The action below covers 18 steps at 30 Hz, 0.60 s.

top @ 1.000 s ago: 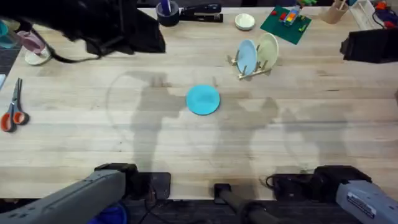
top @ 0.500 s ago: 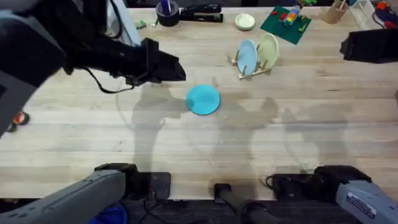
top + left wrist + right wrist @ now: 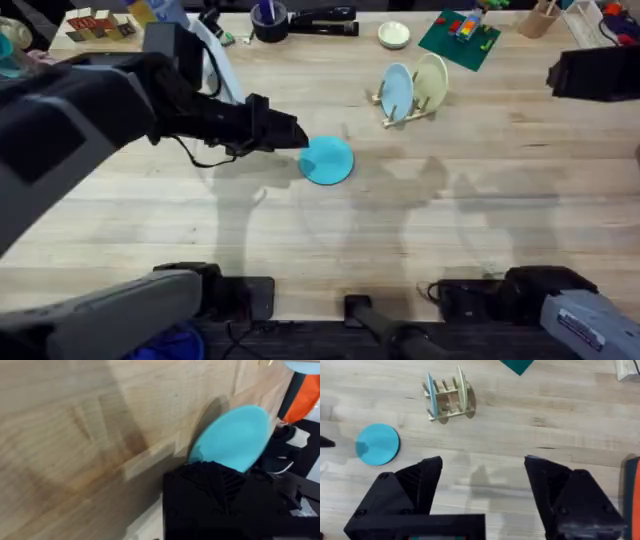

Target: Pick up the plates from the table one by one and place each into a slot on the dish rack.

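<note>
At the left of the pale plank bench (image 3: pixel 150 220), the left hand (image 3: pixel 298 133) reaches level with the flat round turquoise plate (image 3: pixel 326 160), at its near edge; it is shut. Further right, the small light-wood peg rack (image 3: pixel 405 108) holds a pale blue plate (image 3: pixel 396 90) and a cream plate (image 3: pixel 431 78) upright. The right hand (image 3: pixel 482 485) hangs agape, empty, well apart.

A bright turquoise plate (image 3: pixel 326 160) lies flat near the middle of the pale plank table (image 3: pixel 480 230). Well apart from it, toward the far side, stands the small light-wood dish rack (image 3: pixel 408 105) — a pale blue plate (image 3: pixel 397 90) and a cream plate (image 3: pixel 431 79) stand upright on edge in its slots, side by side.
</note>
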Available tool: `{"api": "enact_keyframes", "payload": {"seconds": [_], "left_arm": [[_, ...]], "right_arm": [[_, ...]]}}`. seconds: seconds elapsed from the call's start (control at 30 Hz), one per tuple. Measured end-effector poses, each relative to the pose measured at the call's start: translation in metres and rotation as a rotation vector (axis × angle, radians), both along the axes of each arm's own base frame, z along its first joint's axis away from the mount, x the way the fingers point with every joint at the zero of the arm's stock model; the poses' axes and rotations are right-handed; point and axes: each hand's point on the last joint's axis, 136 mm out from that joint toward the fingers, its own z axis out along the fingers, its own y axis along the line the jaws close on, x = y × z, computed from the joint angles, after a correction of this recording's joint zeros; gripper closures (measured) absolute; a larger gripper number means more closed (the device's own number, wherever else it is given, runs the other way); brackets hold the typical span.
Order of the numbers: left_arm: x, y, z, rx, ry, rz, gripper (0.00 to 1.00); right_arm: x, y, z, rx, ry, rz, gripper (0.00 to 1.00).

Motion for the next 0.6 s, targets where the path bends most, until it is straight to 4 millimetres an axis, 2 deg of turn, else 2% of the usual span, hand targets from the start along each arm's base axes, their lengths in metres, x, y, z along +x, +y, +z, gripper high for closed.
{"api": "enact_keyframes", "payload": {"seconds": [0.33, 0.6], "left_arm": [[0.007, -0.001, -0.036, -0.009, 0.11, -0.012, 0.959], [0.017, -0.001, -0.064, 0.0, 0.122, -0.03, 0.959]], "right_arm": [[0.0, 0.0, 0.0, 0.0, 0.0, 0.0, 0.009], [0.0, 0.0, 0.0, 0.0, 0.0, 0.0, 0.009]]}}
